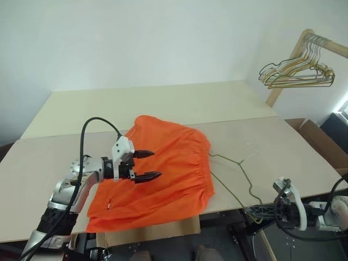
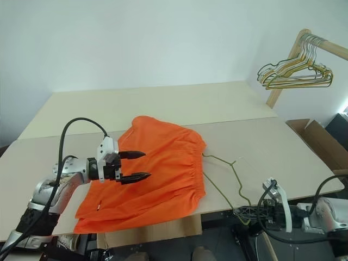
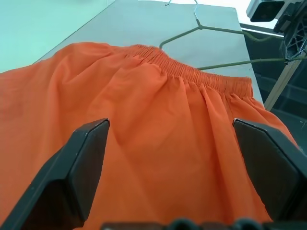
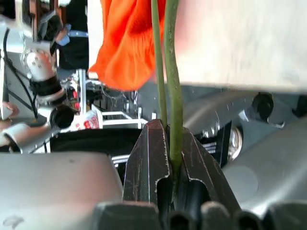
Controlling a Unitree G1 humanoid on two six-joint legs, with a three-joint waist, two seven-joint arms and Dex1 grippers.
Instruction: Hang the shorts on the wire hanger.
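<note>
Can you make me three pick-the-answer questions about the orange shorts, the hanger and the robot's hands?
1. Where do the shorts lie?
A. On the table
B. On the floor
C. On the rack

2. What colour is the wire hanger on the table?
A. Bright red
B. Dark greenish-grey
C. White

3. How is the right gripper?
A. Wide open above the shorts
B. Shut on the wire hanger
C. Holding a cup

Answers:
1 A: the shorts are spread flat on the tabletop.
2 B: its thin wire looks dull green-grey beside the waistband.
3 B: the fingers pinch the wire between them; the left gripper is the open one, over the shorts.
</note>
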